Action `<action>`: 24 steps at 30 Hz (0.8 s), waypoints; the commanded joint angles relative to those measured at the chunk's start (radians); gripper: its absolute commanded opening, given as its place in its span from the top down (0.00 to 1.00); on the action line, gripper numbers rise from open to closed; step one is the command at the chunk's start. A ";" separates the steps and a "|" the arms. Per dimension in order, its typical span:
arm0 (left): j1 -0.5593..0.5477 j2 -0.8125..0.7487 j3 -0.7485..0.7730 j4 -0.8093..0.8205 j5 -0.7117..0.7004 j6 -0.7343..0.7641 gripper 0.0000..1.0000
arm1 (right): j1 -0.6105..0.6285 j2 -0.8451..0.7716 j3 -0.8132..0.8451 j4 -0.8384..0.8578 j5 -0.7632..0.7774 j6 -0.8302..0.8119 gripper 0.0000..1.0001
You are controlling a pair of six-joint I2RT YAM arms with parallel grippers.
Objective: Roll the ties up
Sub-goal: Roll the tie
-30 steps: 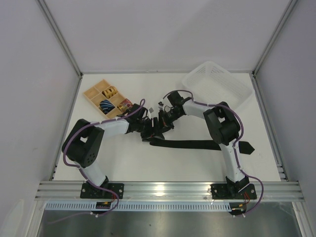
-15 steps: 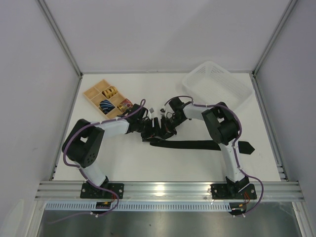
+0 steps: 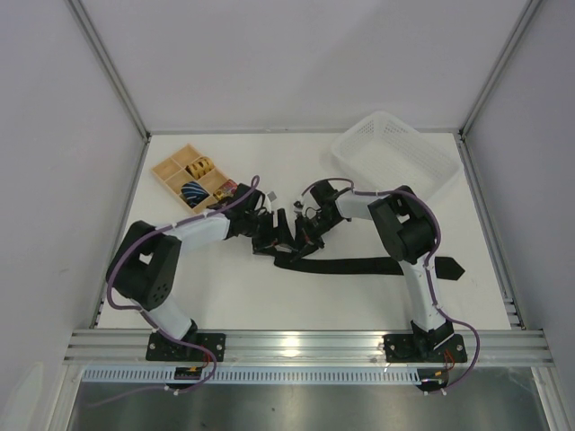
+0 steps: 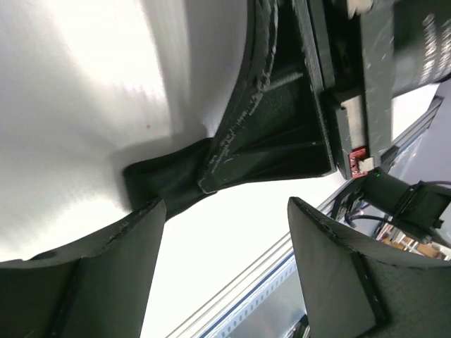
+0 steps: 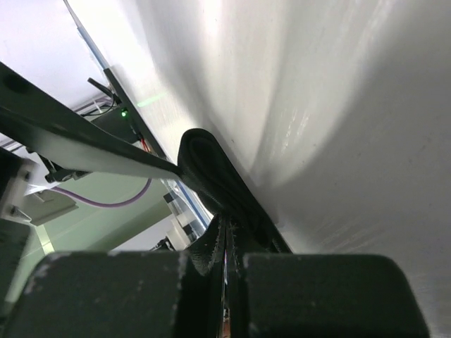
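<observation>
A black tie (image 3: 359, 266) lies flat across the table, its pointed wide end (image 3: 449, 268) at the right. Its narrow left end is lifted into a small fold (image 5: 206, 163). My right gripper (image 3: 299, 240) is shut and empty, its closed fingertips pressing on that fold (image 4: 165, 184) from above. My left gripper (image 3: 268, 236) faces it from the left, just short of the fold. Its fingers (image 4: 106, 267) stand wide open with nothing between them (image 4: 224, 211).
A wooden compartment tray (image 3: 176, 166) holding coloured rolled coils stands at the back left. A white mesh basket (image 3: 395, 154) stands at the back right. An aluminium rail (image 3: 305, 343) runs along the table's near edge.
My left gripper has opened wider. The right gripper stays shut and has come down onto the tie's end, moving slightly toward the near side.
</observation>
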 commanded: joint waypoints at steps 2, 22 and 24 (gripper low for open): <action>0.064 -0.036 0.033 -0.065 0.020 0.066 0.25 | 0.005 -0.009 -0.039 -0.023 0.156 -0.052 1.00; 0.092 0.136 -0.039 0.006 0.120 0.042 0.36 | 0.005 -0.017 -0.048 -0.018 0.176 -0.061 1.00; 0.087 0.142 -0.031 0.001 0.119 0.042 0.39 | 0.005 -0.017 -0.048 -0.020 0.176 -0.063 1.00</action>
